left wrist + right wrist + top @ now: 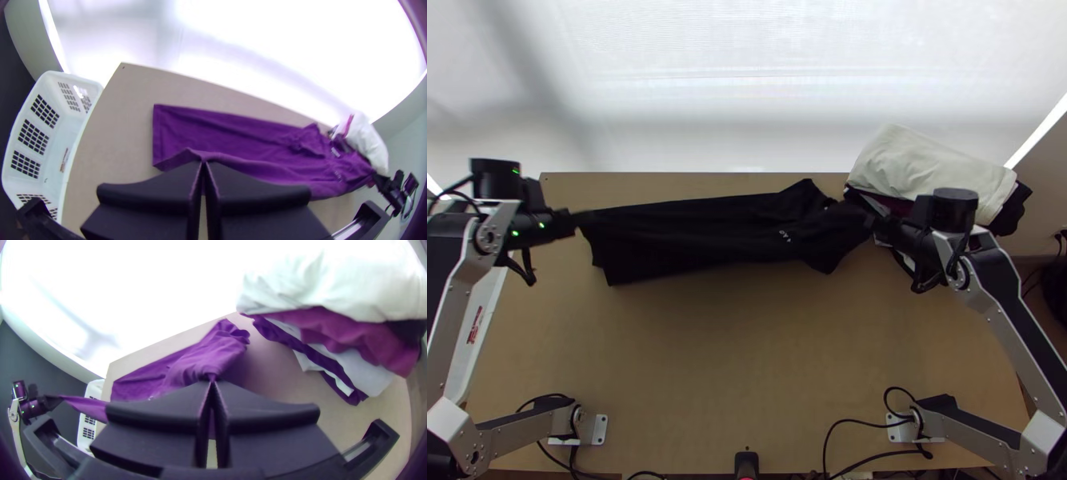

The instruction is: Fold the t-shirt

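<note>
Across the counter (747,360) we see the dark t-shirt (691,236) stretched between two grips: the left pincer (582,221) is closed on its hem end, the right pincer (869,219) closed on its sleeved end.

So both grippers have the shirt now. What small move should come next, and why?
I'd probably lower both grippers together, laying the held edge over the rest. The left gripper pinches the t-shirt at its hem end, the right gripper near the sleeve end; raised cloth spans between them, so moving one alone might skew the fold.
</note>
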Motion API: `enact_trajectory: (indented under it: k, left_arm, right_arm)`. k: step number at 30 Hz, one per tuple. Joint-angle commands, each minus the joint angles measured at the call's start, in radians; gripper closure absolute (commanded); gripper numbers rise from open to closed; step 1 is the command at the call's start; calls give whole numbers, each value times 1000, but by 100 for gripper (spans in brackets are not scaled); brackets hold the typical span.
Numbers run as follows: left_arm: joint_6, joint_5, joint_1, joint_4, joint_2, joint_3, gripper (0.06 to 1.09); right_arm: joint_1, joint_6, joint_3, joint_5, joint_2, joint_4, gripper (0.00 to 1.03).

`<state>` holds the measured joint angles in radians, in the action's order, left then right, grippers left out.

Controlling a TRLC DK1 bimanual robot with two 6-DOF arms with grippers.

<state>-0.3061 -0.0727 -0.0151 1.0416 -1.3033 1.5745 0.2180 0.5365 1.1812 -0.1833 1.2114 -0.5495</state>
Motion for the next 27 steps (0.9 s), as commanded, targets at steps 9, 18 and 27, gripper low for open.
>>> enact_trajectory:
  k: [9,18,27]
  left_arm:
    - [-387,-317,-258,-186,-1,182,105]
    - [-464,-378,-345,-275,-28,311,105]
    - [-464,-403,-384,-318,-28,460,105]
  right_arm:
    - [40,195,497,-51,145,-49,100]
    - [-37,175,836,-36,286,-49,100]
    - [-49,49,870,8,223,14,100]
